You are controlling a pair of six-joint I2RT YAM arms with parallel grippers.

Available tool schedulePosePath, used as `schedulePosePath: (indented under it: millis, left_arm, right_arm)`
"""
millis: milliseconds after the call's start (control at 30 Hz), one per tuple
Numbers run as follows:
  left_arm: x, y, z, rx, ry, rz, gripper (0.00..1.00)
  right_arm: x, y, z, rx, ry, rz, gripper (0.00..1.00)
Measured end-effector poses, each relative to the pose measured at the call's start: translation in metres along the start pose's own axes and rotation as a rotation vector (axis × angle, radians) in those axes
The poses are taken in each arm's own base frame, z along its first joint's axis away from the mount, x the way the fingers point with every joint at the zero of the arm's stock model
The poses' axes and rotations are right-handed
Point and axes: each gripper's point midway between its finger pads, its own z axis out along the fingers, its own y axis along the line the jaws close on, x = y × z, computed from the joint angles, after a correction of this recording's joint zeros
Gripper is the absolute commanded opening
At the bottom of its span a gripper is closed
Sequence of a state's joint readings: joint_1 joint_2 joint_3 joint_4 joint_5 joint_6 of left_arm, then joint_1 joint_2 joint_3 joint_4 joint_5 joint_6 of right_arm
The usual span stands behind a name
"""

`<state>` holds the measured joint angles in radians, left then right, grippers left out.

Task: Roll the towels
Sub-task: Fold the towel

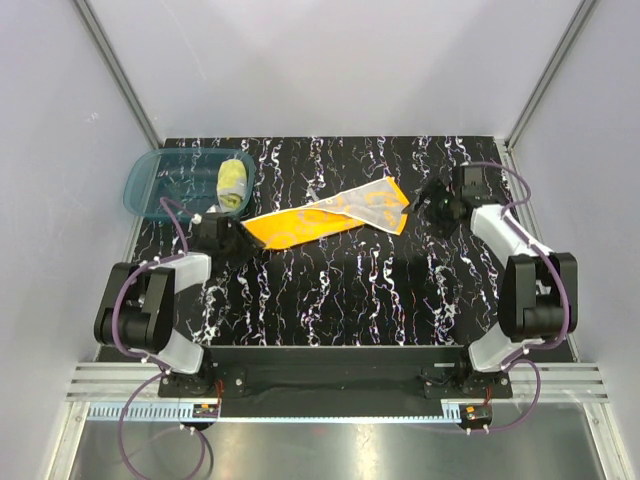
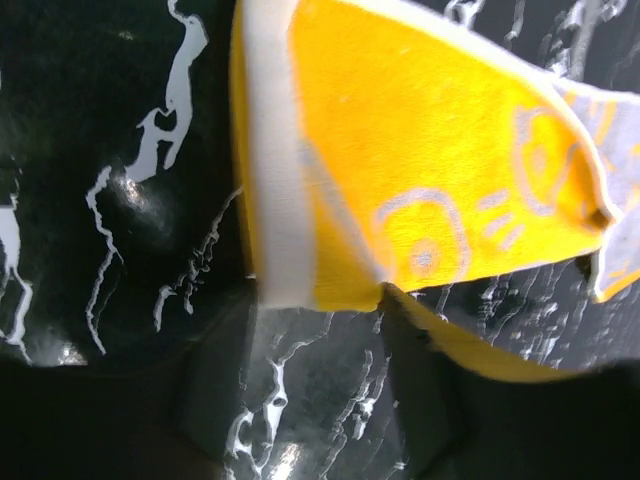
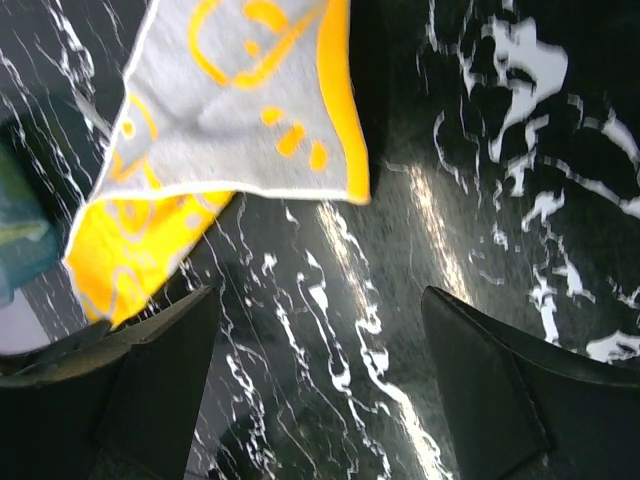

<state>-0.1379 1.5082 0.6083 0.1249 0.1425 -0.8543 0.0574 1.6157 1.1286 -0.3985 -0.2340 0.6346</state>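
In the basin (image 1: 150, 195), yellow towel (image 1: 232, 182) is rolled; orange towel (image 1: 320, 218) is laid flat, unrolled. L end effector (image 1: 228, 236) & R end effector (image 3: 320, 300) are held apart.

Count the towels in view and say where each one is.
2. The pale yellow towel sits bundled inside the teal basin at far left. The orange towel lies stretched across the table, its right end flipped grey side up. The basin's tinted wall could hide more.
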Motion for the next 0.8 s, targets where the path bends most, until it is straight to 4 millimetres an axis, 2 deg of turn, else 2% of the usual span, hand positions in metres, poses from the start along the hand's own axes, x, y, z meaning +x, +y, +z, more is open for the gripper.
schedulePosePath:
  millis: [100,133,267,433,533,733,767,800]
  left_arm:
    - [0.006,0.004,0.009,0.0,0.026,-0.006,0.26]
    - [0.006,0.003,0.011,0.007,0.03,-0.007,0.24]
    - [0.009,0.002,0.012,0.017,0.044,-0.01,0.19]
    - [0.017,0.008,0.002,0.016,0.048,0.006,0.19]
    - [0.023,0.014,-0.005,0.012,0.052,0.015,0.19]
    - [0.025,0.016,-0.008,0.016,0.054,0.027,0.17]
    - [0.025,0.016,-0.008,0.017,0.055,0.03,0.17]
    - [0.026,0.015,-0.008,0.018,0.056,0.031,0.17]
  right_arm:
    - [0.019,-0.011,0.001,-0.004,0.029,0.017,0.88]
    - [0.025,-0.016,0.003,0.007,0.043,0.026,0.88]
    - [0.042,-0.034,0.017,0.055,0.098,0.053,0.84]
    - [0.052,-0.047,0.039,0.085,0.14,0.078,0.67]
    - [0.057,-0.046,0.051,0.068,0.161,0.088,0.65]
    - [0.046,-0.025,0.07,0.0,0.152,0.071,0.58]
    - [0.043,-0.022,0.074,-0.007,0.148,0.068,0.5]
    - [0.041,-0.021,0.077,-0.01,0.147,0.064,0.47]
